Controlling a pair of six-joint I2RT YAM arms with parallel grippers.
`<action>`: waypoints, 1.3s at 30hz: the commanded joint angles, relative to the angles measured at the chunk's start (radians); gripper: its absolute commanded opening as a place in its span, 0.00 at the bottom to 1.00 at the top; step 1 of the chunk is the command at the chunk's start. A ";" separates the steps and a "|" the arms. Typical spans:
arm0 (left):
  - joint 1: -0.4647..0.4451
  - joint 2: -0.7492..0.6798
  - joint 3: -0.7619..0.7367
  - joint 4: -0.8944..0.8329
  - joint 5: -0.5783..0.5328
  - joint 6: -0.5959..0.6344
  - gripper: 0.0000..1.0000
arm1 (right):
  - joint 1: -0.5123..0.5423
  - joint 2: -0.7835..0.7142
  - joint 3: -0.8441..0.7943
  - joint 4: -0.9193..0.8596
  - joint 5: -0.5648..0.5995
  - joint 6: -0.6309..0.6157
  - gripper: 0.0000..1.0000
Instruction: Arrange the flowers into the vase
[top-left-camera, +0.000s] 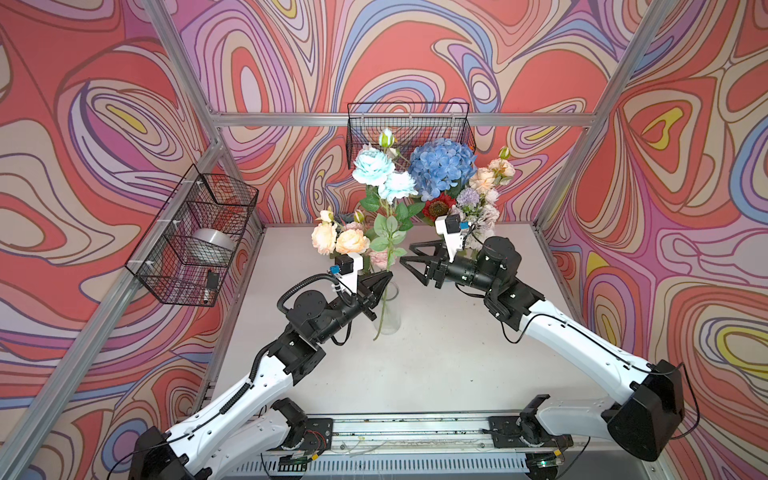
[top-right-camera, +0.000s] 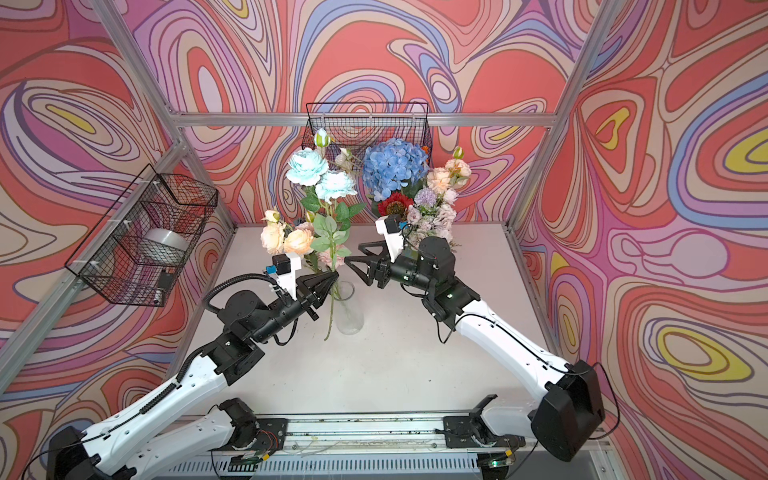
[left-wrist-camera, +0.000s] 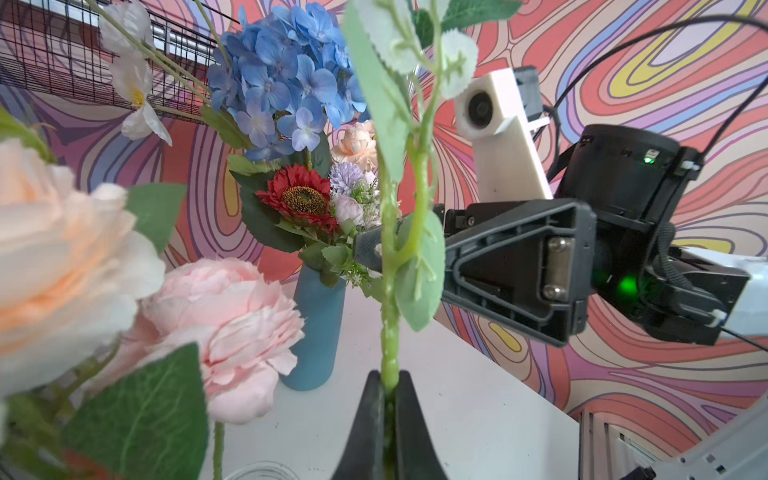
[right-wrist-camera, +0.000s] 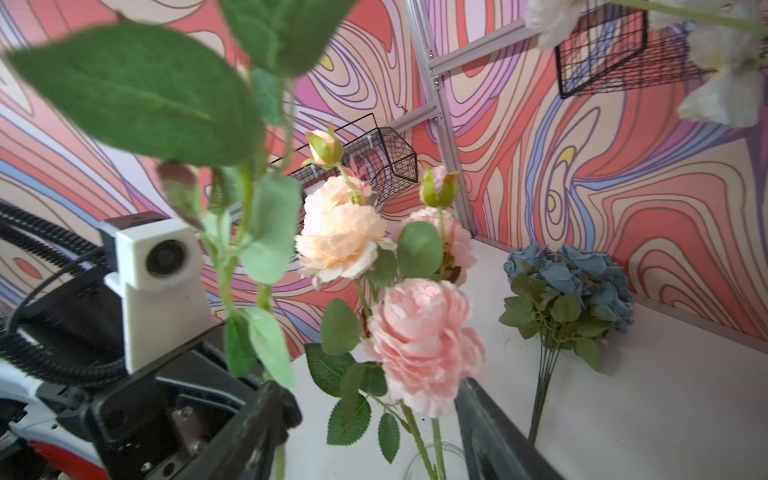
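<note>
Where the pale-blue rose spray stands upright over the glass vase, near the middle of the tabletop, its green stem is clamped between the left fingers at about the level of the vase mouth. I cannot tell from the top views whether the stem's lower end sits inside the glass or runs down just beside it. The peach and pink roses have their stems in the same vase. The right fingers stand apart, their tips just beside the leafy stretch of the stem and above the left grip.

Several things could go wrong from here:
- The right fingers may close on a soft leaf rather than the stem, and the spray would then twist when the grip changes over.
- The spray is tall and top-heavy, so if it is let go too soon it may lean out and drag the light glass vase over.
- If the stem end misses the mouth and pushes on the rim, the vase could skid.
- Either arm could sweep the roses out.

Counted:
- Two vases: the glass one and a blue vase at the back.
- Two open pale-blue blooms and one bud on the held spray.
- One blue hydrangea and one red sunflower, both in the blue vase.
- One dusty-blue bunch at the back of the tabletop.
- Two wire baskets, one on the side wall and one on the back wall.
</note>
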 joint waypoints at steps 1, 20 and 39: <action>-0.008 0.006 0.036 0.068 0.032 0.027 0.00 | 0.027 -0.007 0.031 0.035 -0.064 0.000 0.67; -0.026 0.011 0.044 0.056 0.081 0.072 0.00 | 0.051 0.088 0.060 0.091 -0.124 0.068 0.20; -0.031 -0.144 -0.032 -0.095 -0.060 -0.028 0.88 | 0.050 -0.044 -0.020 -0.186 0.231 -0.118 0.00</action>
